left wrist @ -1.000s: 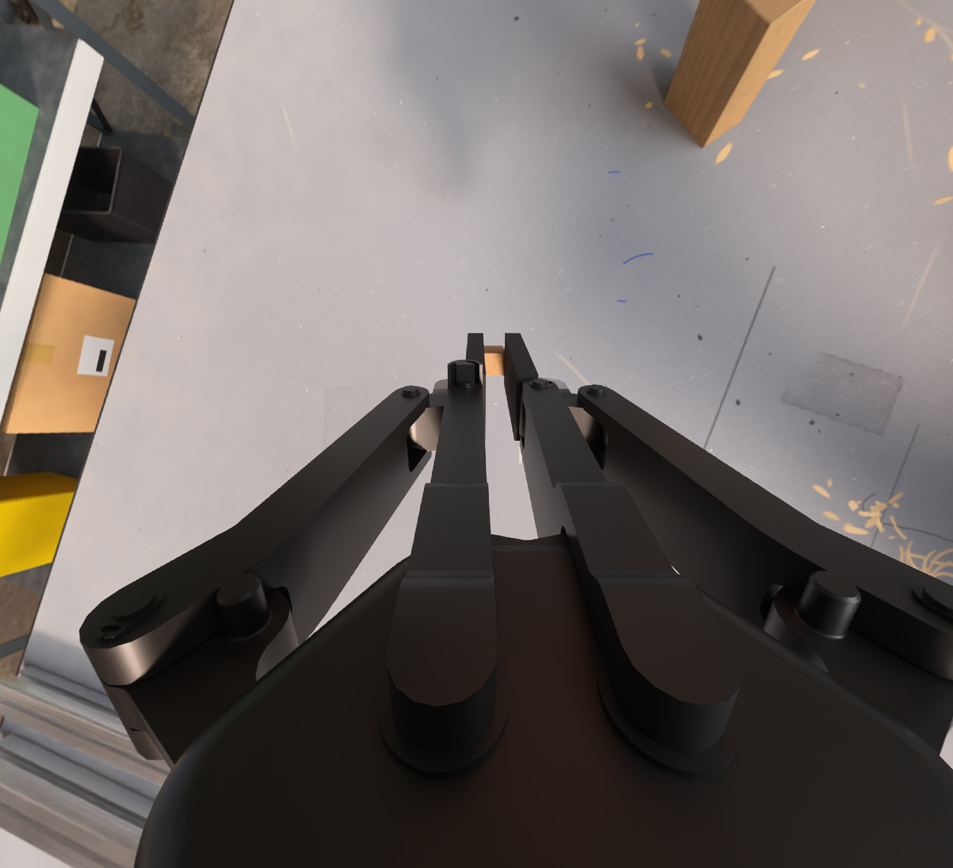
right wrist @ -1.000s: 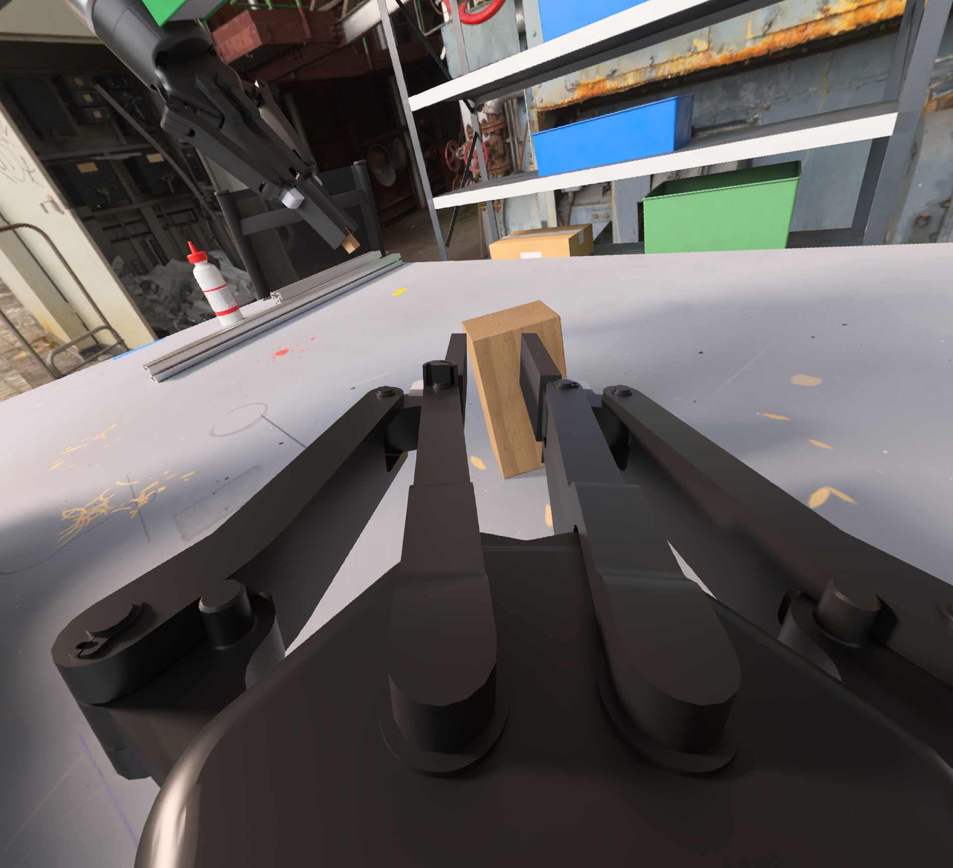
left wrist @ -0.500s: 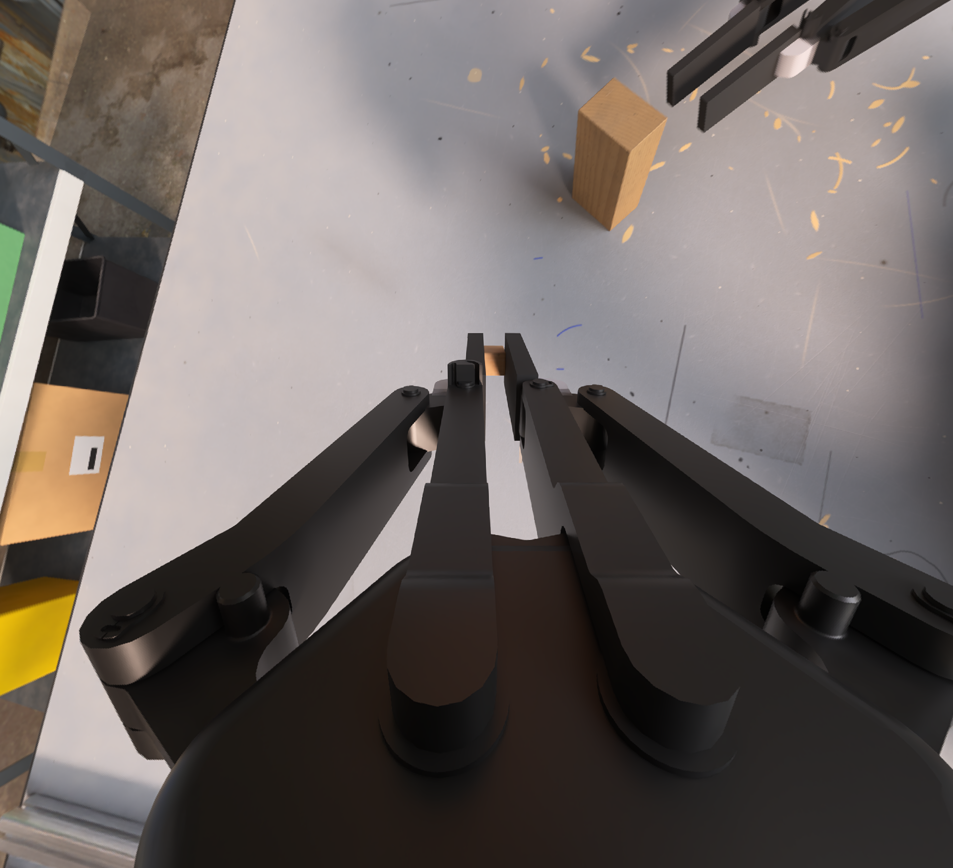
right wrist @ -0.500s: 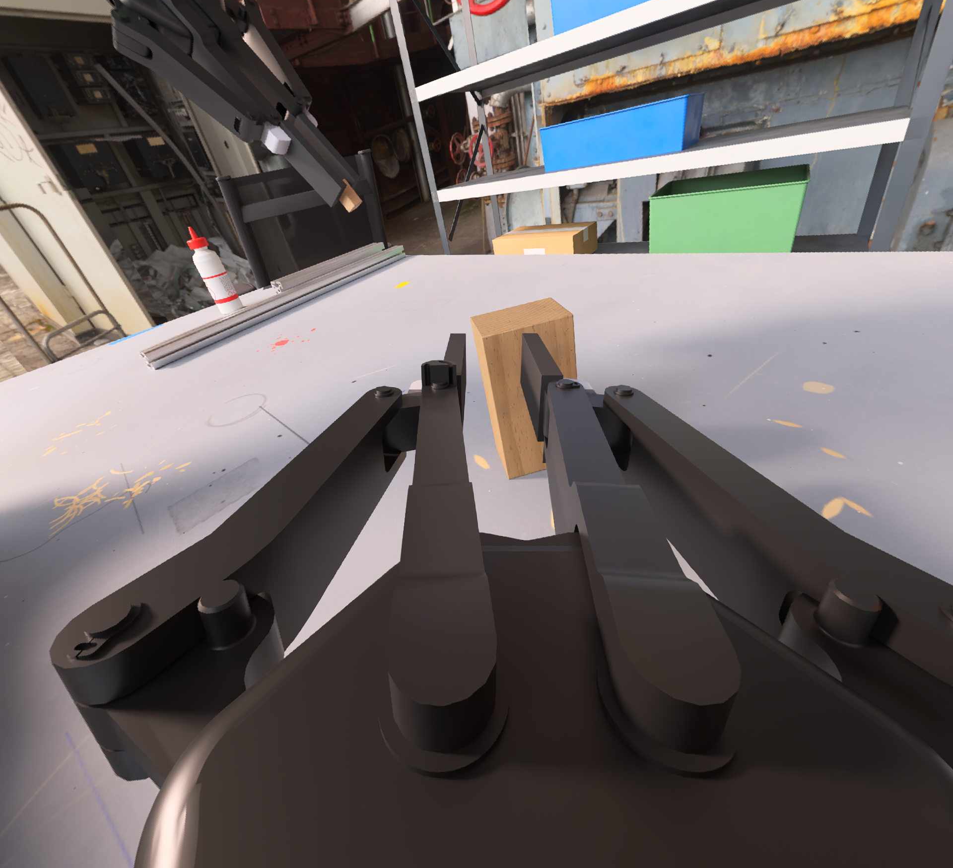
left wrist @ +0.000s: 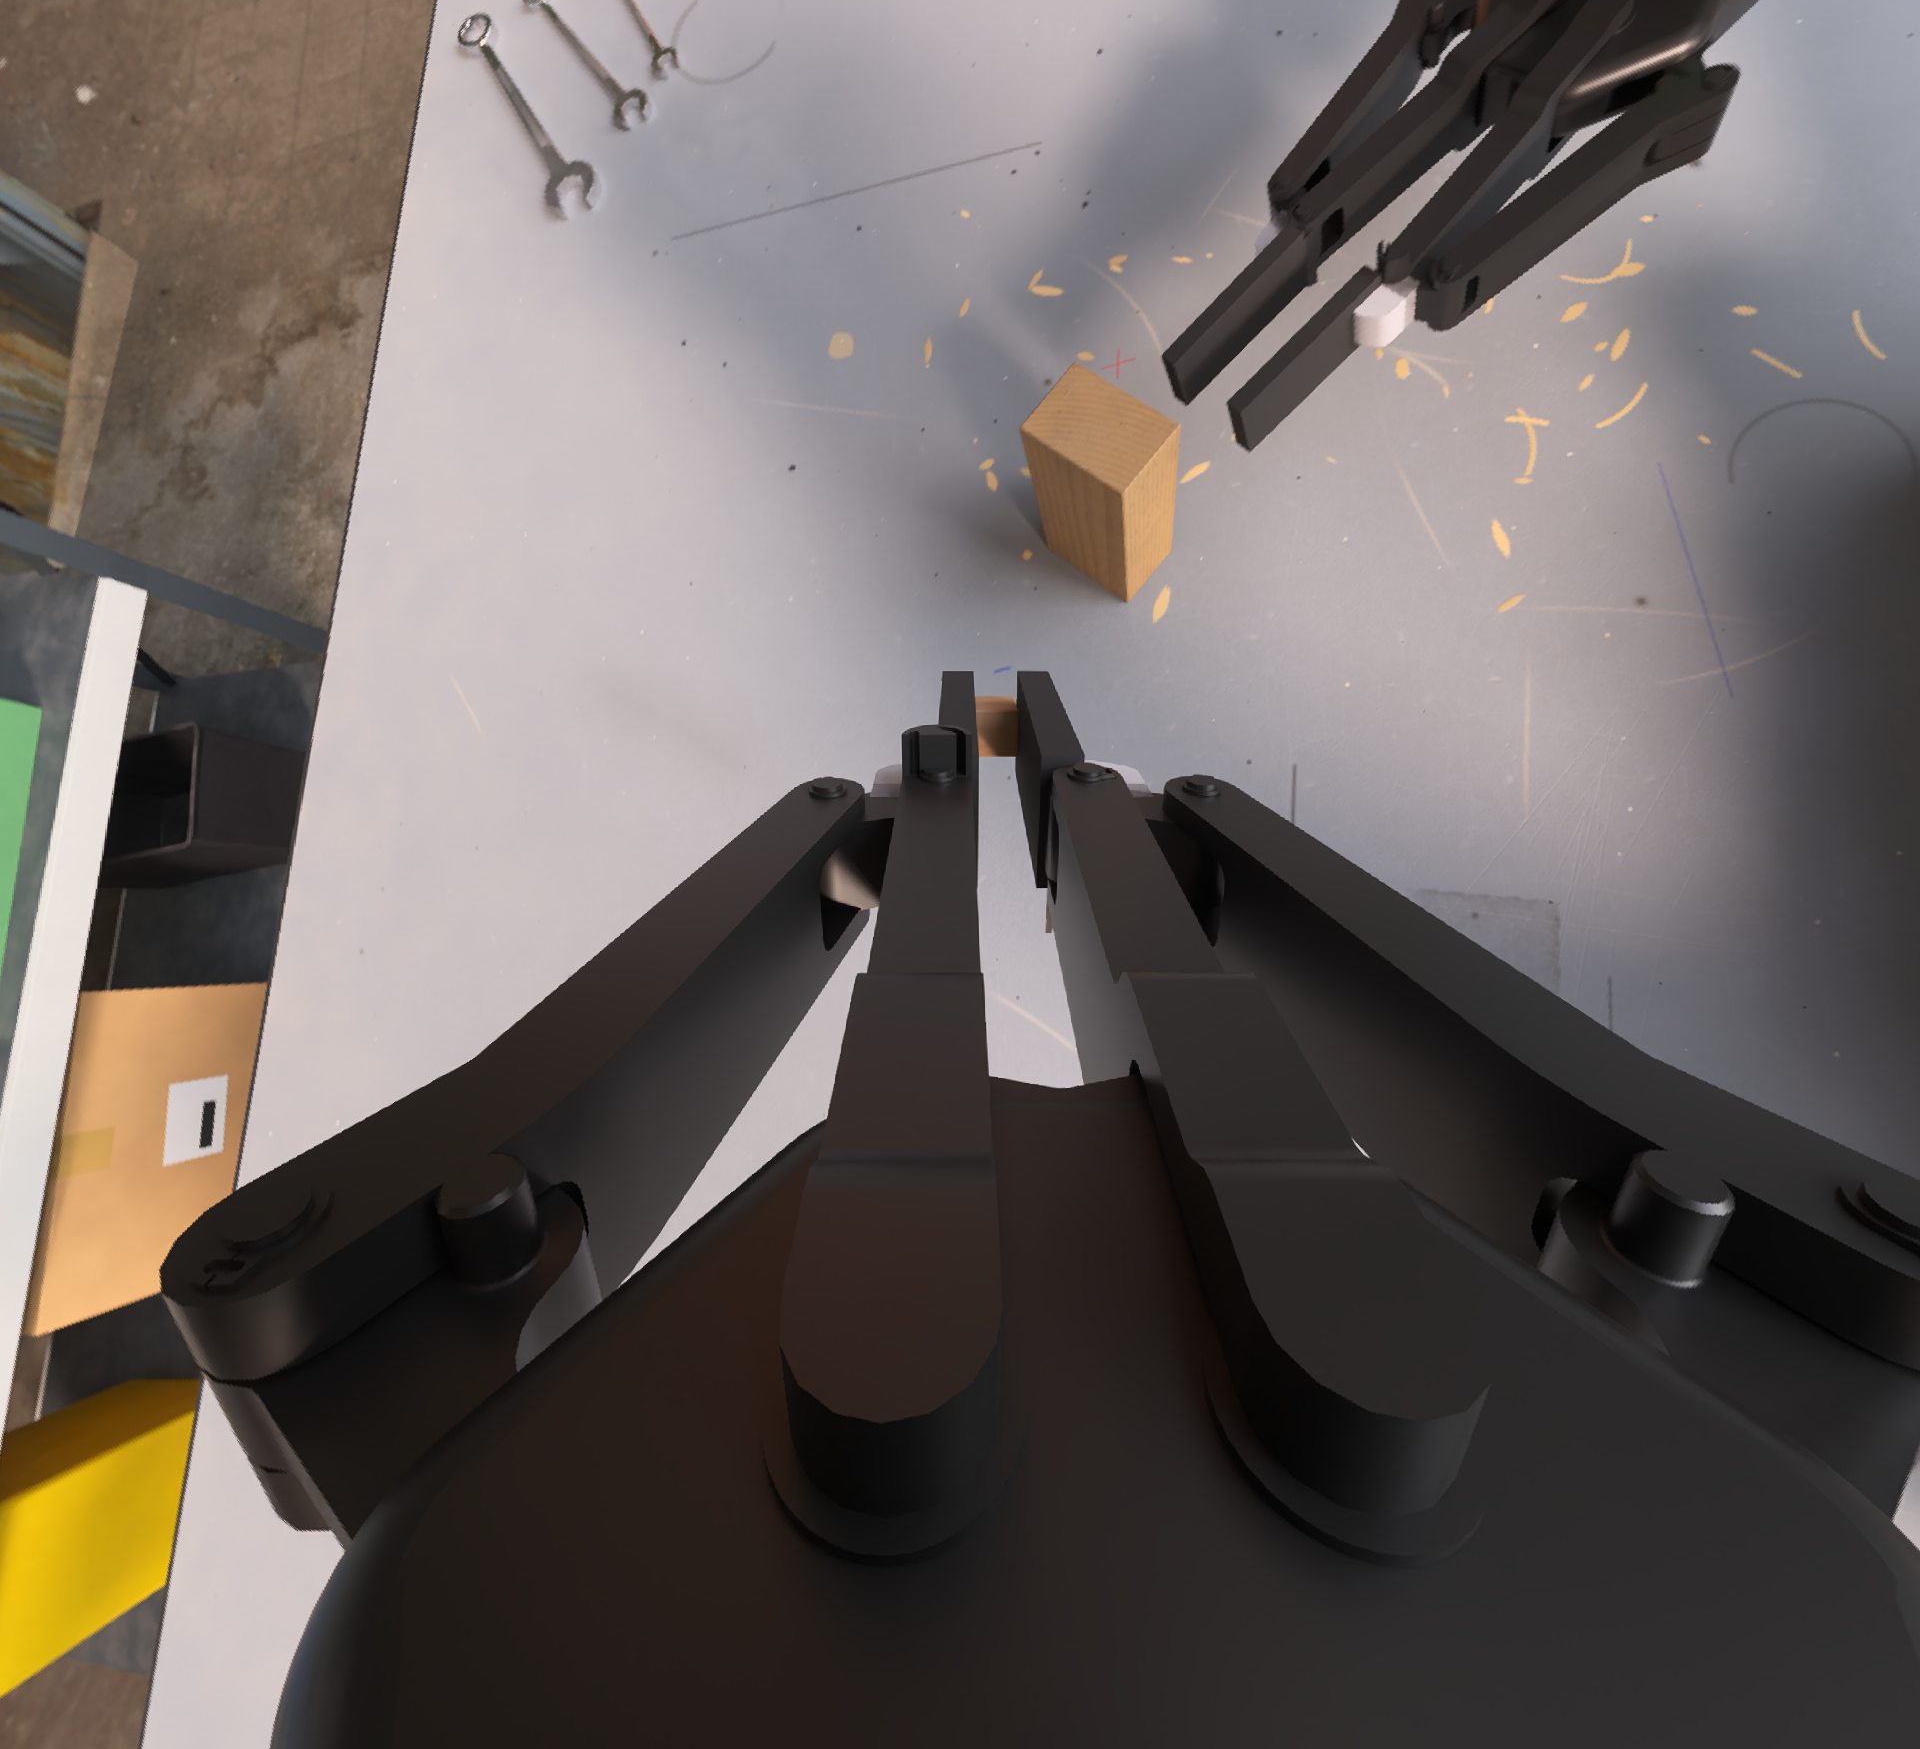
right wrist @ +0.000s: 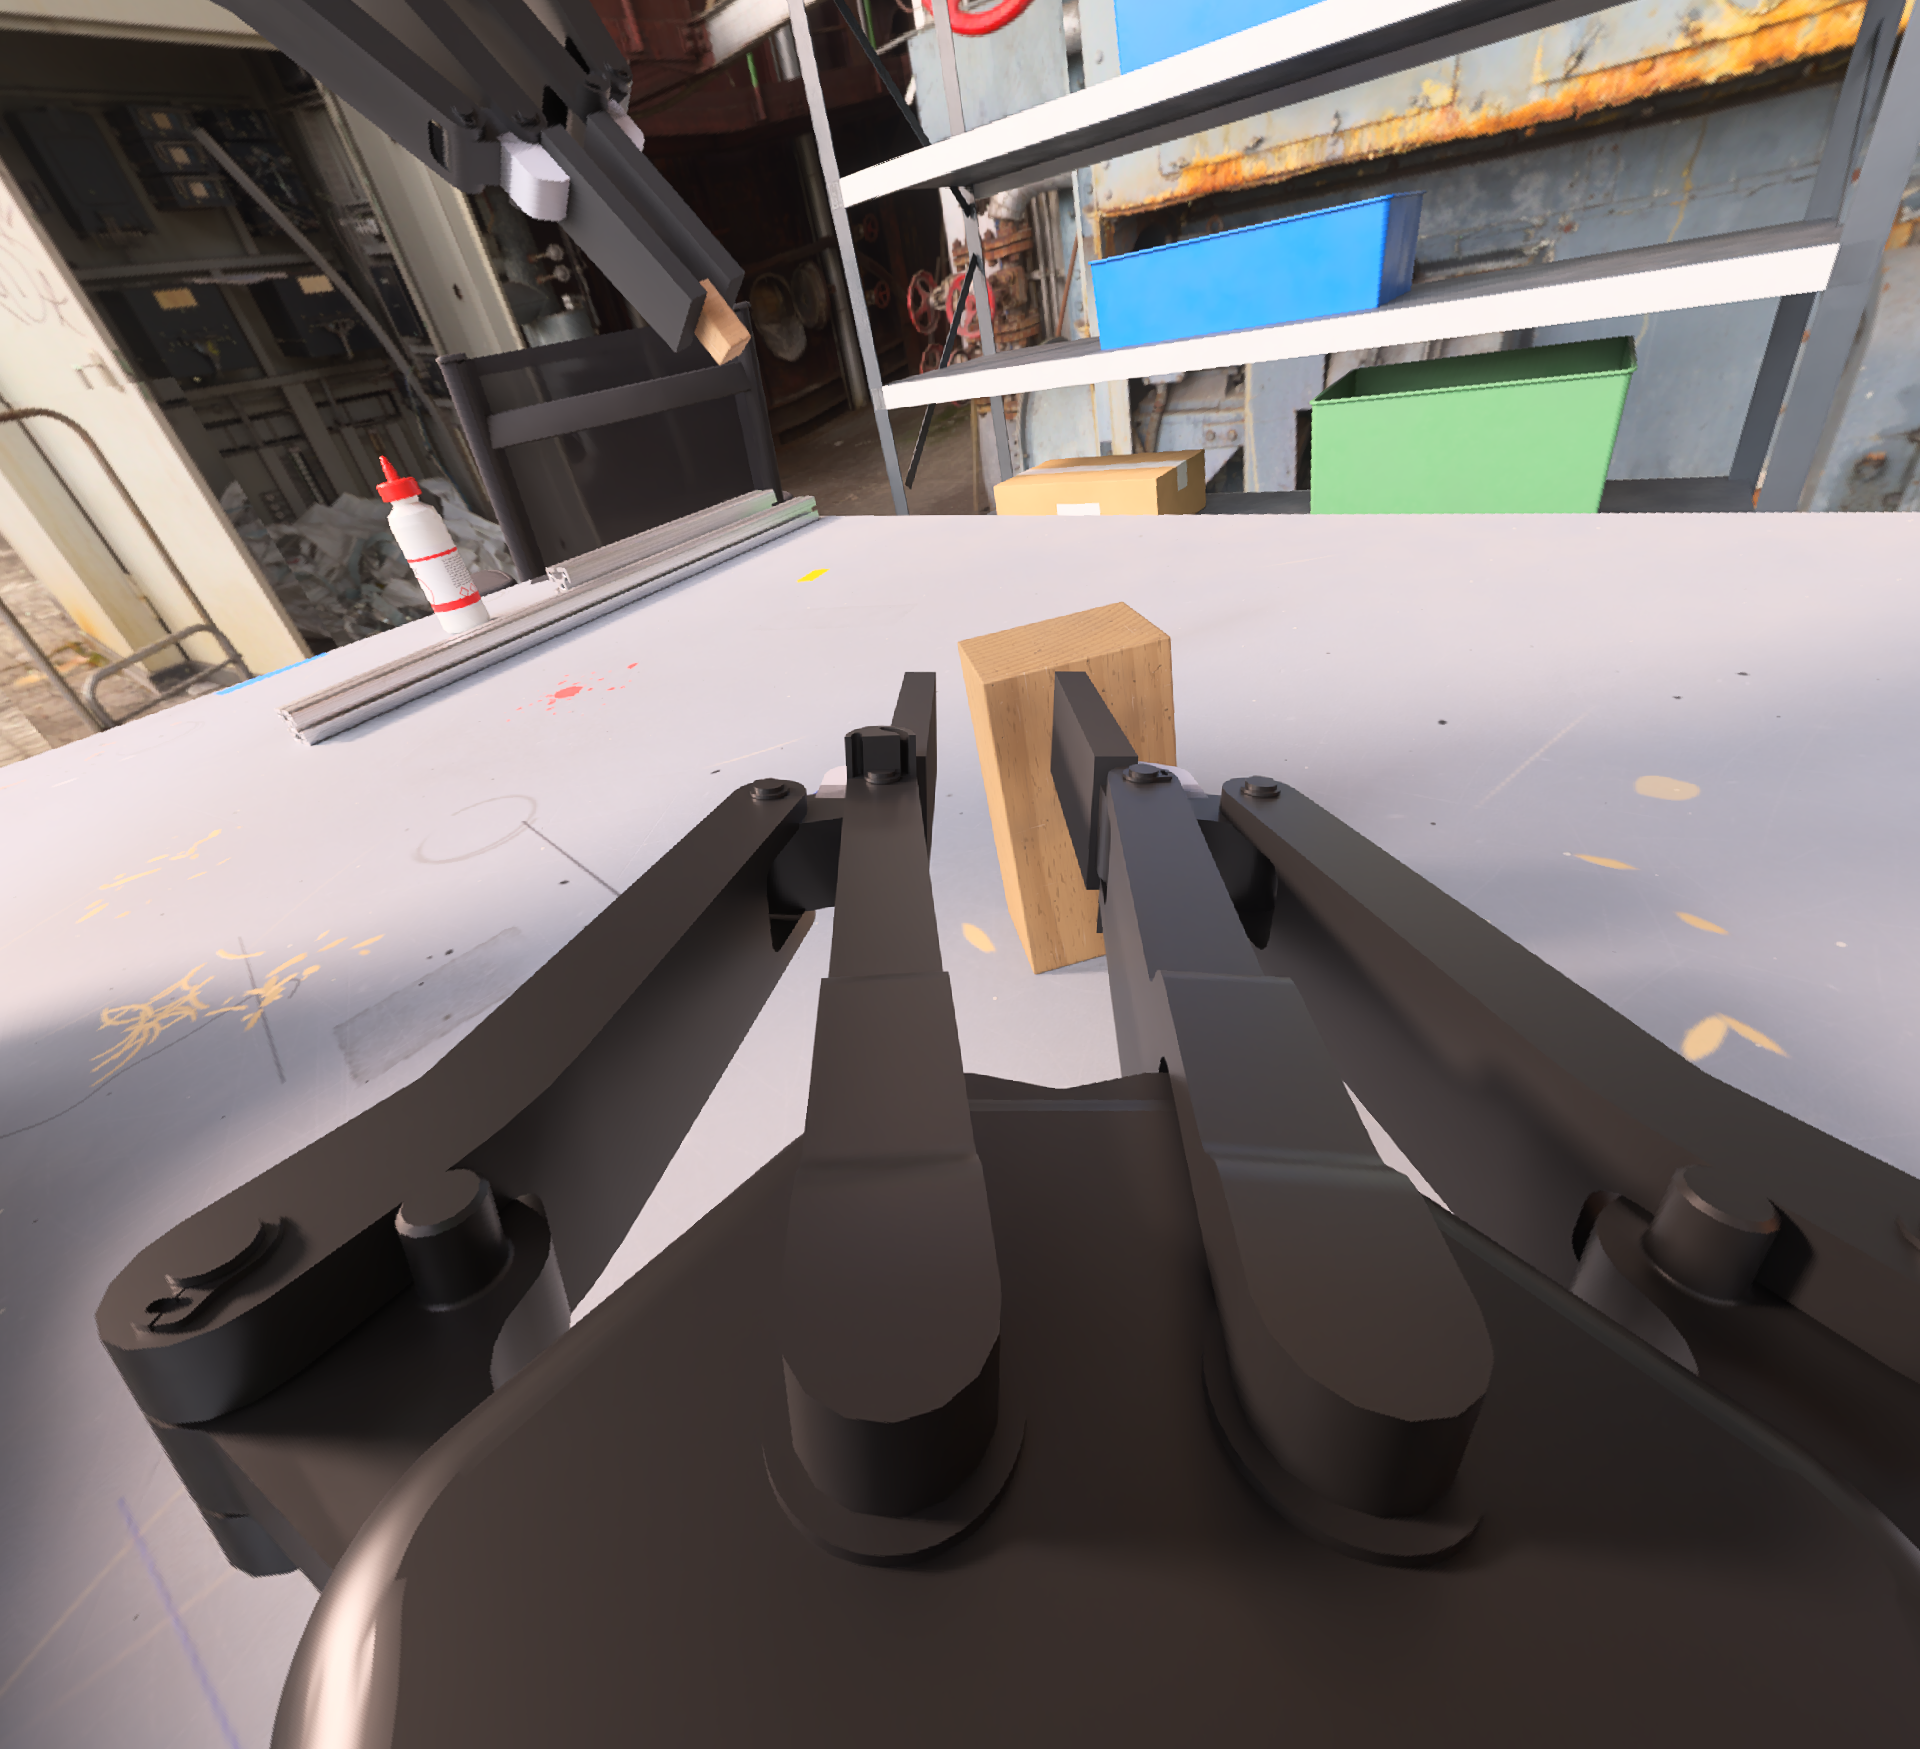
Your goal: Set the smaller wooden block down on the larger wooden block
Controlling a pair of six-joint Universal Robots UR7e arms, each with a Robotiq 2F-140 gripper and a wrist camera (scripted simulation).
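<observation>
The larger wooden block [left wrist: 1107,484] stands upright on the grey table [left wrist: 623,556]. My left gripper [left wrist: 995,697] is shut on the smaller wooden block [left wrist: 995,729] and holds it in the air, short of the larger block. In the right wrist view the left gripper [right wrist: 707,317] hangs high at the upper left with the small block [right wrist: 722,328] at its tips. My right gripper [right wrist: 994,681] is open and empty, its fingers just short of the larger block [right wrist: 1039,826]. It also shows in the left wrist view [left wrist: 1210,406], beside the block's top and apart from it.
Three wrenches [left wrist: 561,78] lie at the table's far left. A glue bottle [right wrist: 431,546] and a metal rail [right wrist: 551,619] sit near the table edge. Shelves hold blue bins [right wrist: 1247,276], with a green bin [right wrist: 1455,432] and a cardboard box [right wrist: 1101,484] beyond the table.
My left gripper has carried the small block higher and closer to the larger block, which now sits nearer the middle of its view. The right gripper has barely moved.
</observation>
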